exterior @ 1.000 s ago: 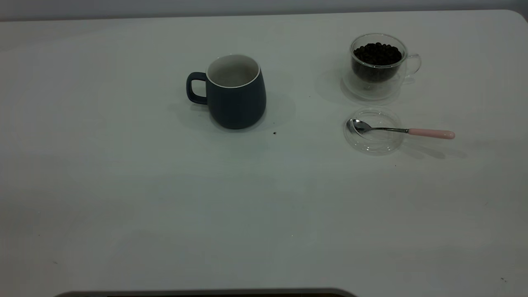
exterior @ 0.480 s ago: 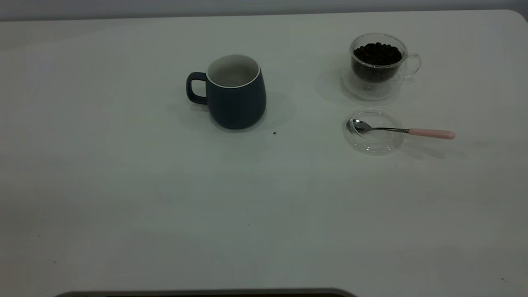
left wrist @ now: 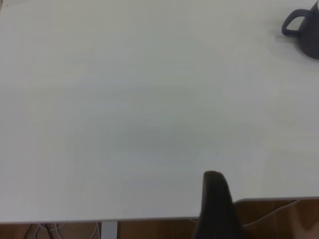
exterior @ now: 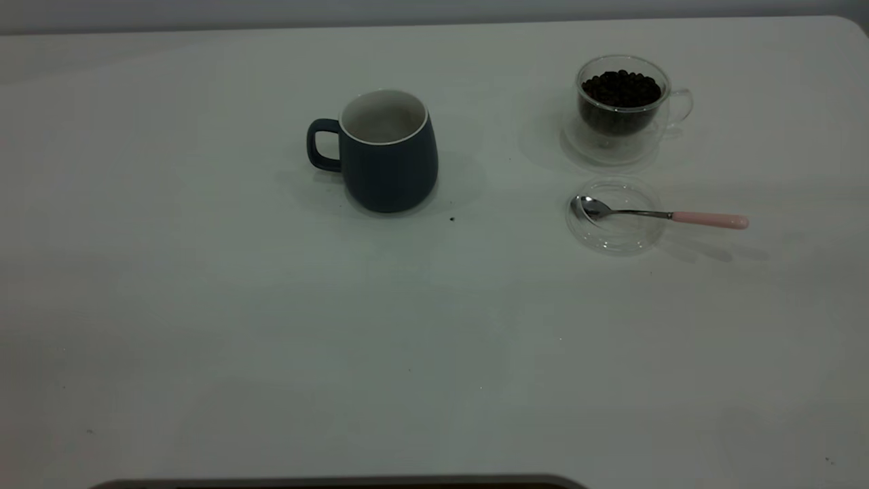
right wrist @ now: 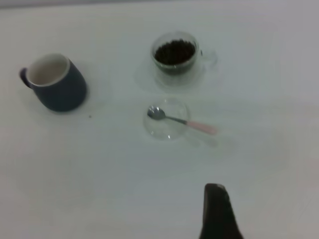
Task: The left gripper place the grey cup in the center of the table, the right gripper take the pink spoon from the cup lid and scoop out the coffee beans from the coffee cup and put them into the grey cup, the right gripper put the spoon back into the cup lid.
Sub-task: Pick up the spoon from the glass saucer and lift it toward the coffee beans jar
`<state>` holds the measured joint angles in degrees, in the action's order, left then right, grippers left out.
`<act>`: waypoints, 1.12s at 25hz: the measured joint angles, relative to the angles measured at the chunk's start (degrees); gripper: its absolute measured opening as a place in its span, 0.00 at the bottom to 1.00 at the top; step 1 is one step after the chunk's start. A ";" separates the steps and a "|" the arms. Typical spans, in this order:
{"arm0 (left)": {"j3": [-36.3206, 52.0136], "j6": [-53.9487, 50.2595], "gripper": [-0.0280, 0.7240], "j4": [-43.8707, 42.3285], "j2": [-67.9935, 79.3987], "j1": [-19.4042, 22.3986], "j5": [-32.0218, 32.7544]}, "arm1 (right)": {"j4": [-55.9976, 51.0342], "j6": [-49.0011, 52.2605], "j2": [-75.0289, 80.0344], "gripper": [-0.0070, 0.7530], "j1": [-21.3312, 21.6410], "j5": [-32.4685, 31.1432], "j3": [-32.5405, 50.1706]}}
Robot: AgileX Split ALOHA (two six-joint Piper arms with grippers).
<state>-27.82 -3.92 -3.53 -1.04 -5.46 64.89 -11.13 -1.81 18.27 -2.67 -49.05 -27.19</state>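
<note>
The grey cup (exterior: 388, 153) stands upright near the table's middle, handle to the left, nothing visible inside; it also shows in the right wrist view (right wrist: 55, 82) and at the edge of the left wrist view (left wrist: 305, 27). The coffee cup (exterior: 621, 109) stands at the back right, full of coffee beans (exterior: 621, 88). In front of it lies the cup lid (exterior: 616, 216) with the pink spoon (exterior: 662, 215) across it, bowl in the lid, handle pointing right. My left gripper (left wrist: 215, 201) hangs over the table's edge, far from the cup. My right gripper (right wrist: 217, 209) hovers some way from the lid (right wrist: 167, 119).
The white table (exterior: 204, 305) has a few tiny dark specks, one (exterior: 452, 219) just right of the grey cup. Neither arm shows in the exterior view. Brown floor and cables show beyond the table's edge (left wrist: 279, 219) in the left wrist view.
</note>
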 joint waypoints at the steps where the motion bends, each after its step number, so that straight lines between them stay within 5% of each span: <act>1: 0.00 0.00 0.79 0.00 0.00 0.00 0.00 | -0.17 -0.89 3.92 0.71 0.00 2.49 0.00; 11: 0.00 0.00 0.79 0.00 0.00 0.00 0.00 | -10.31 -19.20 43.82 0.71 0.00 23.43 -5.85; 21: 0.00 0.00 0.79 0.00 0.00 0.00 0.02 | -15.98 -31.47 73.54 0.71 0.97 25.64 -19.47; 28: 0.00 0.00 0.79 0.00 0.00 0.00 0.02 | -29.87 -42.78 88.79 0.71 12.16 21.43 -24.27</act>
<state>-27.82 -3.92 -3.53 -1.04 -5.46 64.91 -41.00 -44.59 107.06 9.49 -27.62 -51.47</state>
